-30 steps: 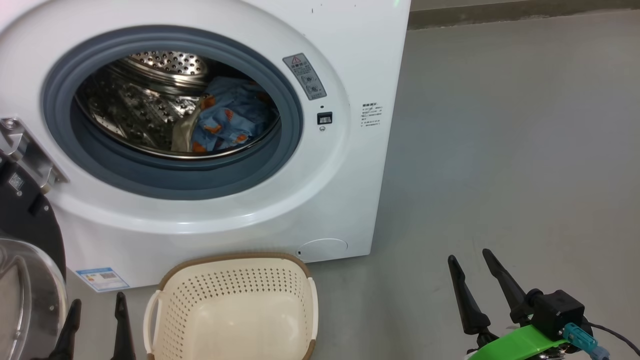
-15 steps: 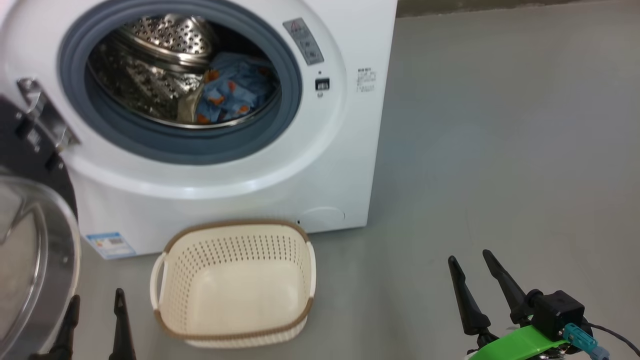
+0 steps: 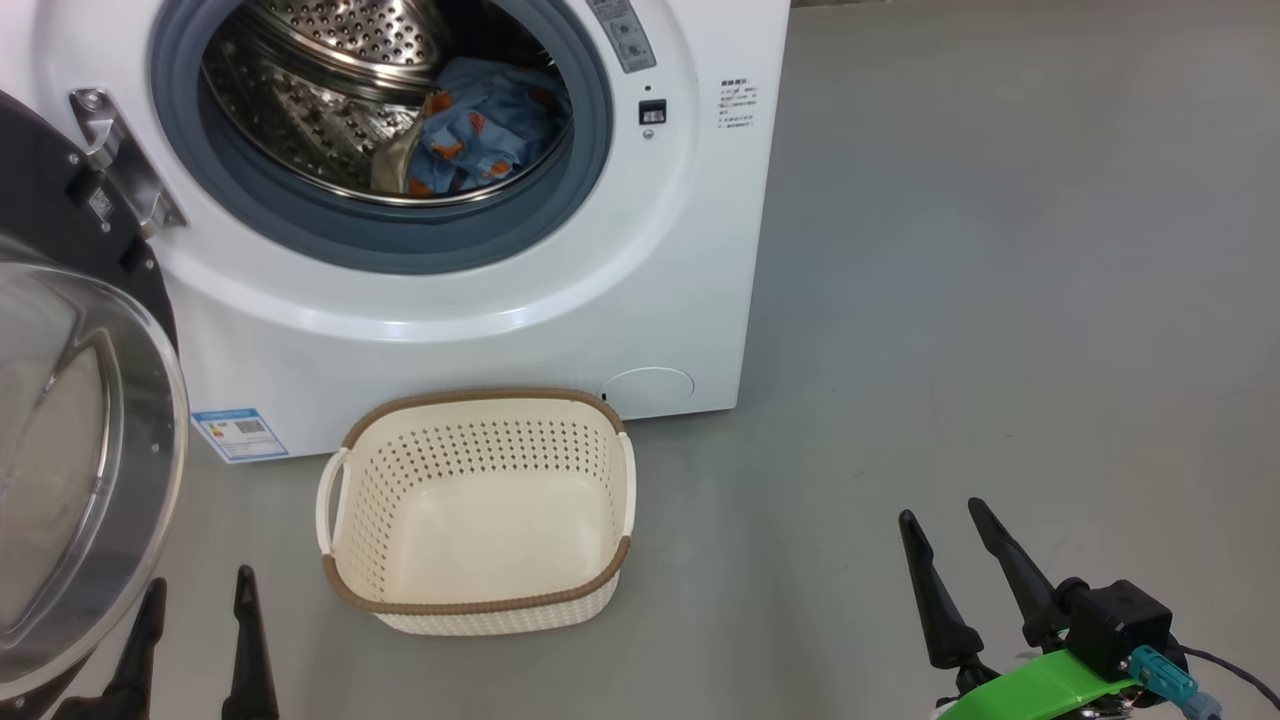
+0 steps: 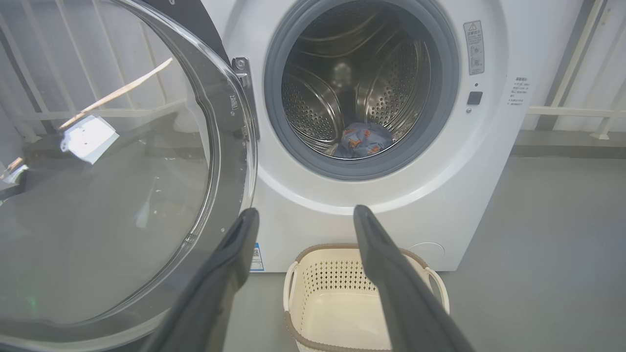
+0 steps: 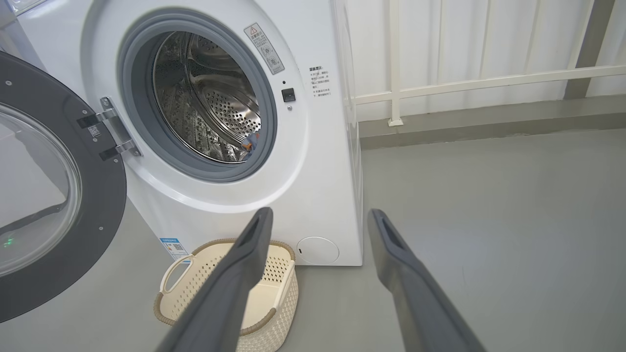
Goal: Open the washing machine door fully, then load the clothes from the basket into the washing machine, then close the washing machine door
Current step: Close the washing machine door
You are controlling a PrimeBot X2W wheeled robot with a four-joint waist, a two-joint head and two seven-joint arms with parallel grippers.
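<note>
Here, left claw [image 3: 199, 580] and right claw [image 3: 940, 510] wide, empty, basket [image 3: 480, 465] between, nearer left.

We roll backward: the washing machine [image 3: 480, 340] rides higher in view, the basket [image 3: 480, 455] now shows whole

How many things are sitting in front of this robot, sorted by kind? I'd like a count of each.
Washing machine: 1
Basket: 1, empty
Garments in the drum: 2, a blue garment and a cream garment beside it
Grippers: 2, left gripper and right gripper, both open and empty
Total: 6
</note>
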